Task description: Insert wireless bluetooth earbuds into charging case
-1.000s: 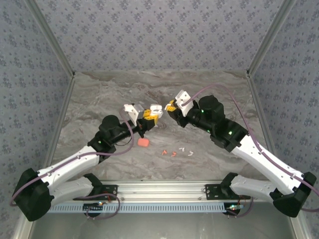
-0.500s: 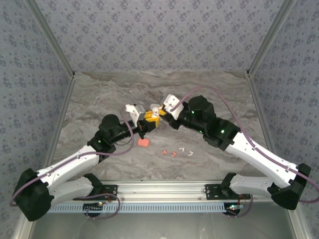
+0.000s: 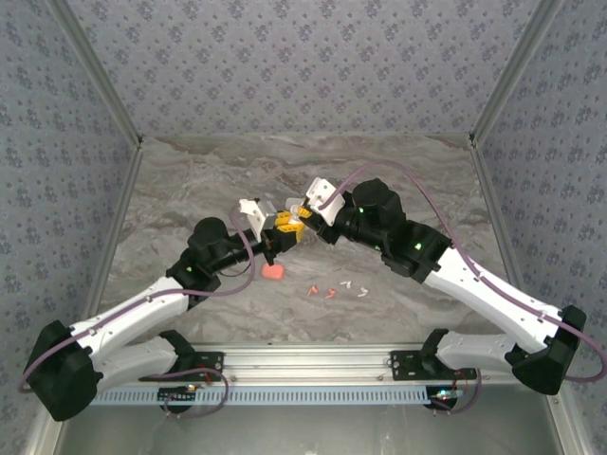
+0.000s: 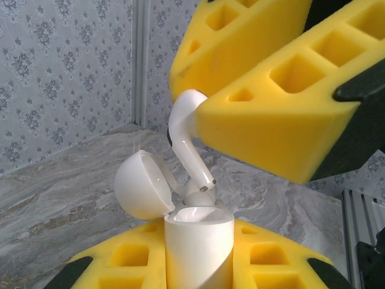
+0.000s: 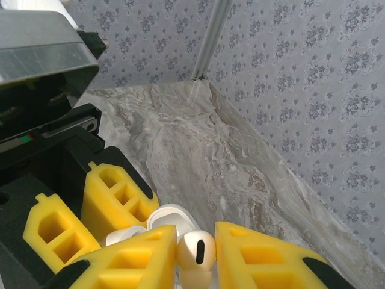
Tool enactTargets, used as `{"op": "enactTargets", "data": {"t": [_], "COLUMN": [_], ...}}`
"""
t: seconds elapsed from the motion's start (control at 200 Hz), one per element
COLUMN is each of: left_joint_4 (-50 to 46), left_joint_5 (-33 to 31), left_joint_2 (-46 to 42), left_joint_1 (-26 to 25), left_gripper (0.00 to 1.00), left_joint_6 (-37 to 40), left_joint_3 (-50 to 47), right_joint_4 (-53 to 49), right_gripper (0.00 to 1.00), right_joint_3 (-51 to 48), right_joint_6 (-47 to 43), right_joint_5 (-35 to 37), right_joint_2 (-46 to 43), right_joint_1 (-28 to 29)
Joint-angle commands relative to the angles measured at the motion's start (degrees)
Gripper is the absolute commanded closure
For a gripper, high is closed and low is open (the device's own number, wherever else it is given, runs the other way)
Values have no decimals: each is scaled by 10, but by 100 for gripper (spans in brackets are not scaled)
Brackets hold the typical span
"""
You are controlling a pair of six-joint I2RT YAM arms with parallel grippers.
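Right arm has swung in toward the left since a second ago. The right fingers (image 3: 303,209) now sit just over the left fingers (image 3: 281,223), in the air above the surface (image 3: 190,190). Left arm is about where it was.

Left fingers clamp the white case (image 4: 198,241) upright, with the lid (image 4: 143,185) flipped open. Right fingers pinch a white earbud (image 4: 187,141) by its head. The stem points down and its tip is at the case mouth, beside the hinge. Can't tell whether the tip is already in a slot or just at the rim.

Step in hand: inserting this earbud, roughly aligned.

Next move likely calls for a short push along the stem axis with the case held steady, letting go only once the earbud is seated.

Loose earbuds (image 3: 329,292), red and white, lie on the surface well apart from the case, not yet inserted.
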Motion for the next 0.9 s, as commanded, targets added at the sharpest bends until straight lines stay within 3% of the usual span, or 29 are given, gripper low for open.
{"op": "enactTargets", "data": {"t": [0.0, 0.894], "left_joint_4": [11, 43], "left_joint_5": [12, -10], "left_joint_2": [3, 8], "left_joint_1": [-3, -3], "left_gripper": [100, 100], "left_joint_6": [8, -7], "left_joint_3": [26, 16], "right_joint_4": [-5, -8], "right_gripper": [75, 76], "right_joint_3": [19, -14], "right_joint_6": [-5, 26], "right_joint_5": [-2, -68], "right_joint_2": [6, 6], "right_joint_1": [5, -4]}}
